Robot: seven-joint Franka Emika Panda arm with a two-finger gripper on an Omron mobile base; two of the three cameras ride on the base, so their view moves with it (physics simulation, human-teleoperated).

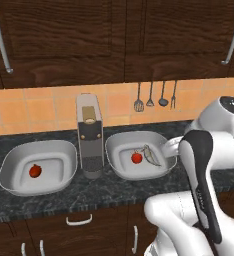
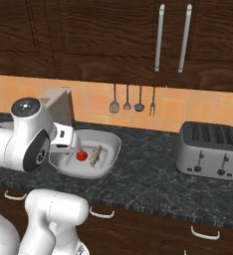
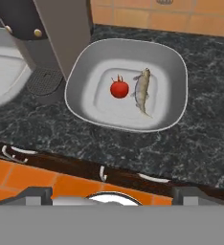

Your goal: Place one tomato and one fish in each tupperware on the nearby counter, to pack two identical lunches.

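Claw jaws spread wide, nothing held. Ahead of claw: tupperware (image 3: 128, 52) on counter (image 3: 200, 139), tomato (image 3: 119, 89) and fish (image 3: 142, 91) side by side inside. Coffee machine (image 3: 61, 33) just left of tub, between both tubs.

Dark brown wall cabinets (image 2: 113, 40) with long silver handles (image 2: 160, 37) hang above an orange tiled backsplash (image 1: 34, 107). Four utensils (image 2: 132, 104) hang in a row on the tiles. Below runs a black marbled counter (image 2: 148, 174) over dark wood drawers (image 1: 84, 227) with curved silver handles. A steel toaster (image 2: 210, 149) sits on the counter toward the right, and a tall grey coffee machine (image 1: 90, 135) stands against the backsplash. The light is even and soft.
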